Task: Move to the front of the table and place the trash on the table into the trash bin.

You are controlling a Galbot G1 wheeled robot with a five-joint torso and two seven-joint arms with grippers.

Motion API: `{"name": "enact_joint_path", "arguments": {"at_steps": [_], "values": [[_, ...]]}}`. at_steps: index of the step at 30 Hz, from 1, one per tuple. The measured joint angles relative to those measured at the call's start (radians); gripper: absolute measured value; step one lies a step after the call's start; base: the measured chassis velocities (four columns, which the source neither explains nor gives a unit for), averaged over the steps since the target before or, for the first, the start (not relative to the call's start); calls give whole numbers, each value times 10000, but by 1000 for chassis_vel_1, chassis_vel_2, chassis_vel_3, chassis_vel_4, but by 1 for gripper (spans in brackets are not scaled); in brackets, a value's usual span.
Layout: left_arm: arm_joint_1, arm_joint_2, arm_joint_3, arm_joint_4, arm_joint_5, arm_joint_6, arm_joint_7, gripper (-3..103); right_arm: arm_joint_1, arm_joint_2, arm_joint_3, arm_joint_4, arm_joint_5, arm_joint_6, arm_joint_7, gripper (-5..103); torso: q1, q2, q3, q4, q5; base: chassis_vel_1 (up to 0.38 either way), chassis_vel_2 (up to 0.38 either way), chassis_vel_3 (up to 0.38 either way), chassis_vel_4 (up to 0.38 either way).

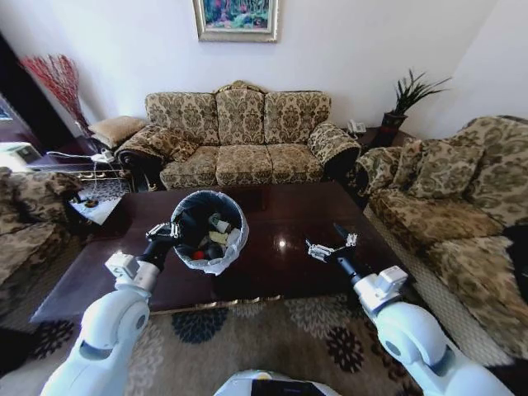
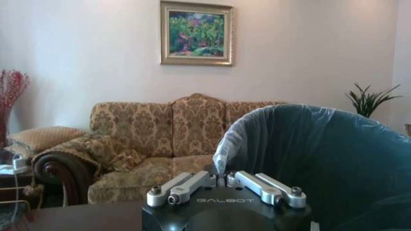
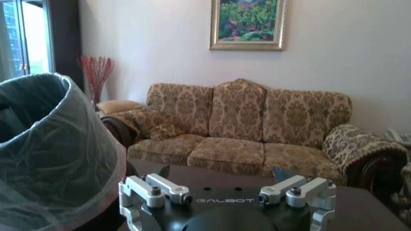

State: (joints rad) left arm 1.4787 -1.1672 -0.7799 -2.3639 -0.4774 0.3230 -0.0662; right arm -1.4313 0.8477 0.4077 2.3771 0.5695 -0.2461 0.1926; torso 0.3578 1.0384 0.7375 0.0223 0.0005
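Left hand (image 1: 164,233) pinching trash bin (image 1: 209,231) rim; right hand (image 1: 332,246) spread above table (image 1: 272,264).

Daylight fills the room, brightest on the right-hand wall (image 1: 503,49) and coming through the window (image 3: 22,38) at the edge of the right wrist view, where the panes blow out to white. The glossy table (image 1: 280,223) carries a small white glare spot just left of the right jaws, plus soft sheen toward the far edge. The head view bows strongly outward at its edges, corners darkening. Both wrist views look soft and hazy, with the nearest bag plastic (image 3: 51,159) blurred.
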Motion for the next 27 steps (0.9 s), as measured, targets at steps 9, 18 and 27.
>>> {"name": "enact_joint_path", "arguments": {"at_steps": [9, 18, 27], "values": [[216, -91, 39, -184, 155, 135, -81, 3, -186, 139, -26, 29, -224, 97, -177, 100, 6, -2, 2, 2, -6, 317, -299, -313, 290], [555, -330, 24, -352, 529, 235, -60, 3, -220, 229, -275, -159, -417, 444, -361, 100, -8, 4, -5, 6, -5, 193, -170, -182, 206], [633, -526, -6, -411, 620, 210, -55, 3, -138, 112, -402, -206, -409, 465, -366, 100, 17, -6, 6, 3, -3, 12, 71, 68, 12]]}}
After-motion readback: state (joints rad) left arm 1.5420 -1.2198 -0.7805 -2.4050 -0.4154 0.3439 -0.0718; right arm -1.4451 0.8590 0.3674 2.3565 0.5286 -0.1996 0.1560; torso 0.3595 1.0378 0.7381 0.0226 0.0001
